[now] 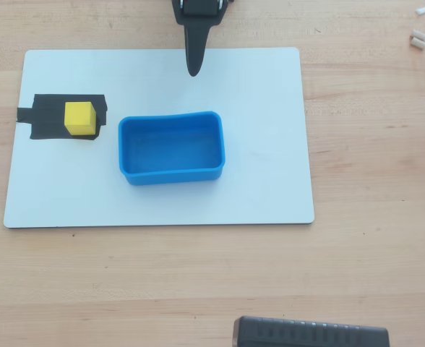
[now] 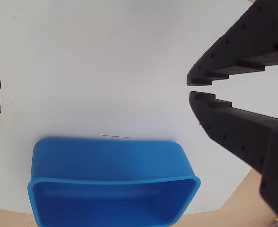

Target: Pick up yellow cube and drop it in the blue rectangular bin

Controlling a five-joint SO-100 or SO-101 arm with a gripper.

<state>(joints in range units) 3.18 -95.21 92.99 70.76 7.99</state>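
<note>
Your gripper [image 1: 193,71] hangs empty above the board beyond the bin's [image 1: 170,177] far rim, jaws nearly closed with a narrow gap. The cube [image 1: 80,118] sits left of the bin, overhead view, on black tape [image 1: 43,116].

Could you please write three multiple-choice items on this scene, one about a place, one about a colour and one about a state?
1. Where does the yellow cube sit in the overhead view?
A. inside the bin
B. on a black patch left of the bin
C. between the gripper's fingertips

2. What colour is the bin?
A. blue
B. red
C. green

3. What does the gripper hold?
A. the cube
B. the bin's rim
C. nothing

Answers: 1 B, the cube rests on the black patch on the white board. 2 A, its walls are bright blue. 3 C, the wrist view shows only bare board between the nearly closed fingertips.
</note>
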